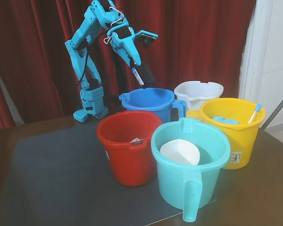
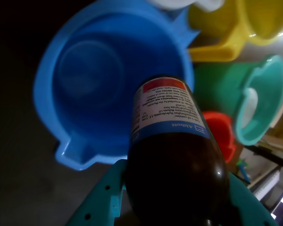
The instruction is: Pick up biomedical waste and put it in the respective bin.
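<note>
hanging in the air over the blue bucket (image 1: 148, 101), the brown medicine bottle (image 2: 172, 155) is clamped between the teal fingers of the gripper (image 1: 133, 63) — carrying looks finished and dropping is the step in hand. next move, i think: let go while the bottle is above the opening. label reads "abbott" — smaller print is not readable.

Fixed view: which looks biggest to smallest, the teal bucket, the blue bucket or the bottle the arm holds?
1. Teal bucket, though nearest the camera, so unsure.
2. Blue bucket.
3. Bottle, clearly smallest.
</note>
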You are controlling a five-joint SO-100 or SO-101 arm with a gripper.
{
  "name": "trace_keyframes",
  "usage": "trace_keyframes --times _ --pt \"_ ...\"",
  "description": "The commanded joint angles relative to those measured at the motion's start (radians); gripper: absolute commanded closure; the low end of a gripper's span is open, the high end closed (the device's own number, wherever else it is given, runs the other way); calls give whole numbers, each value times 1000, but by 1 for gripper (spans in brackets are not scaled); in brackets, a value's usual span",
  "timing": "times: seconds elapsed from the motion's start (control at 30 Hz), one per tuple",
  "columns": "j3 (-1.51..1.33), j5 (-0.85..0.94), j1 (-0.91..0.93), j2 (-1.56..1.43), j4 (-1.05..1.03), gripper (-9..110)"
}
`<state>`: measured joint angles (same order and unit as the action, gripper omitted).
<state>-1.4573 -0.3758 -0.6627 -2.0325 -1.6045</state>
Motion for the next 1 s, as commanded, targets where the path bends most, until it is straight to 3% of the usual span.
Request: trace_keyframes --times 0.0,0.43,0.97 --pt "-11 5 9 -78 -339 102" --pt "-43 5 11 -84 -314 102" --pt "-244 -9 11 -89 -112 97"
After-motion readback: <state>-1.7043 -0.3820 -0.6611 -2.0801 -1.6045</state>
